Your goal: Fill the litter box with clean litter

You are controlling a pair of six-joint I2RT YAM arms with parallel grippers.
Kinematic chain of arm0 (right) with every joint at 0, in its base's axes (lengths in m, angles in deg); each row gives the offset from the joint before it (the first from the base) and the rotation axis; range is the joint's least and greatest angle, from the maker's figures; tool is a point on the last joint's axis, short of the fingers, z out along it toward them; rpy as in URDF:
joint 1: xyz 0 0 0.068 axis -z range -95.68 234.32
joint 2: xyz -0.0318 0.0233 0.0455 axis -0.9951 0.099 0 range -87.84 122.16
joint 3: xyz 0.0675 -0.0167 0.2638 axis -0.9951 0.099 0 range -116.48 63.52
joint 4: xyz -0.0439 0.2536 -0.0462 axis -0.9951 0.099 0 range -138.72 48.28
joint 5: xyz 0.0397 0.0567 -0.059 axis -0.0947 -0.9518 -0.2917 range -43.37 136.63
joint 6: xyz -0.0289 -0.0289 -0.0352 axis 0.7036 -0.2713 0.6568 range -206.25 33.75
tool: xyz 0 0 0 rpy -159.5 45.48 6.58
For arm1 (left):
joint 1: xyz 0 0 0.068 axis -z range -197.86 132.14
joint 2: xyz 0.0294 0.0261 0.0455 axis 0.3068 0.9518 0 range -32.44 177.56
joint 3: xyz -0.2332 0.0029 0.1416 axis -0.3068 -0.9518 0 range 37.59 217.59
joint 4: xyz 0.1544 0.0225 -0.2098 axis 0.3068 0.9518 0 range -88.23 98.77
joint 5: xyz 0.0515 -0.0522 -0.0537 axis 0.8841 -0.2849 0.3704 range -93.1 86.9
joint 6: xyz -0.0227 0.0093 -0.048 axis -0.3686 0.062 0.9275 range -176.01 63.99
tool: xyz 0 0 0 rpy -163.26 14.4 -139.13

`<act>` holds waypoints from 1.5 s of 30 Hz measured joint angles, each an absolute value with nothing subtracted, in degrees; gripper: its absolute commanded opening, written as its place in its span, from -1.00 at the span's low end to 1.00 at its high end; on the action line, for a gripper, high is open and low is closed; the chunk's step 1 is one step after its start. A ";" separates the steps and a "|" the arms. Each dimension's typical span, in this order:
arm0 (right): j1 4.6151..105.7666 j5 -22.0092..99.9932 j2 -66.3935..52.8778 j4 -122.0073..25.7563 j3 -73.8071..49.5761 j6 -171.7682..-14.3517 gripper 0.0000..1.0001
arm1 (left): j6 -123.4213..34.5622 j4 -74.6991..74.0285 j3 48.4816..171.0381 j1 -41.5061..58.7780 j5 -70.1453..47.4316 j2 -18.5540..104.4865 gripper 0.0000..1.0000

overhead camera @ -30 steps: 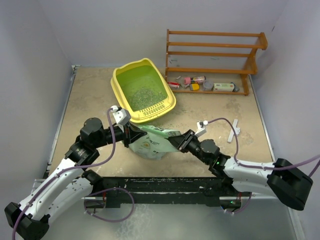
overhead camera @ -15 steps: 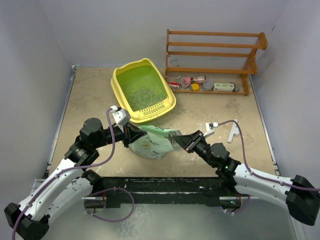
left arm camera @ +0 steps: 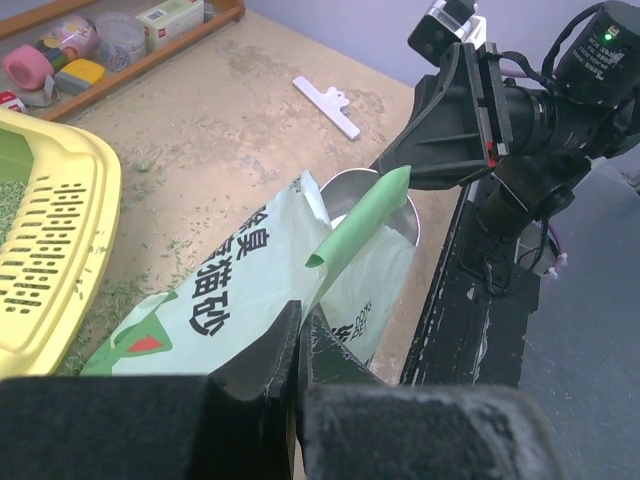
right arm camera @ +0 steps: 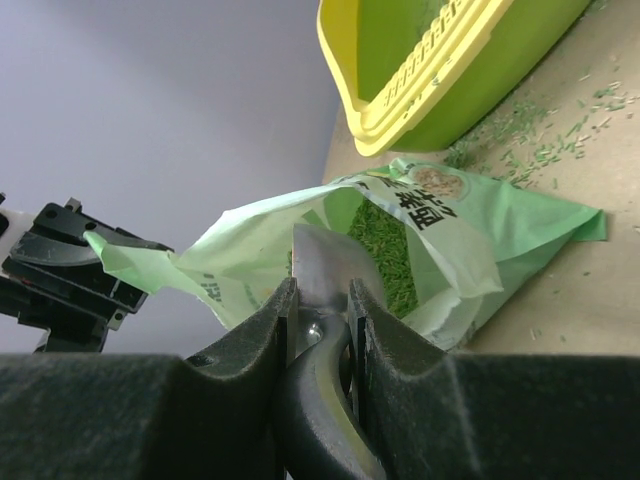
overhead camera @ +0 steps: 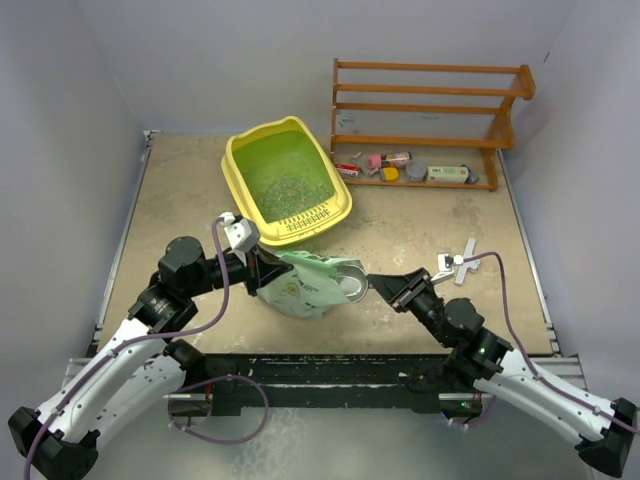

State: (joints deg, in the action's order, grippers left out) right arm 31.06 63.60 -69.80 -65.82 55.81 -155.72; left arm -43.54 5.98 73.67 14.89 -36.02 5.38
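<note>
From above, the yellow plastic litter box (overhead camera: 236,170) sits toward the back of the sandy table (overhead camera: 430,225). A patch of grey-green litter (overhead camera: 285,190) lies on its green floor, and its slotted grille faces the arms. The soft pale-green bag (overhead camera: 305,288) lies just in front of it, between the two hands. The left hand (overhead camera: 264,272) is pressed together on the bag's edge, and the right wrist view shows how: a thin corner of film is drawn out taut to black fingers at that picture's left side. The right hand (right arm camera: 320,298) pinches the dark handle of a grey metal scoop (right arm camera: 318,255), whose blade points into the bag's open mouth, where coarse green granules are heaped (the overhead view hides them). The left wrist view adds the scoop's round, shiny bowl at that mouth, dark print on the crinkled film, and a white clip (left arm camera: 325,105) lying well apart. Stray granules dot the table beside the box. A brown wooden rack (overhead camera: 430,105) stands at the back right.
</note>
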 measured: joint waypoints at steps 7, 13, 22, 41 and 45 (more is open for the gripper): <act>31.06 67.23 -81.12 -50.35 52.91 -154.69 -1.00 | -43.54 5.95 73.67 14.89 -37.44 5.36 -1.00; 31.09 70.71 -86.63 -38.31 46.83 -153.42 -1.00 | -43.54 5.93 73.67 14.89 -37.82 5.36 -1.00; 31.11 73.35 -86.78 -28.60 40.56 -151.61 -1.00 | -43.54 5.98 73.67 14.89 -38.30 5.19 -1.00; 31.13 77.27 -86.80 -18.66 32.56 -153.88 -1.00 | -43.54 6.09 73.67 14.89 -38.38 5.03 -1.00; 31.15 77.59 -86.80 -17.56 31.92 -155.15 -1.00 | -43.54 6.13 73.67 14.89 -38.38 5.03 -1.00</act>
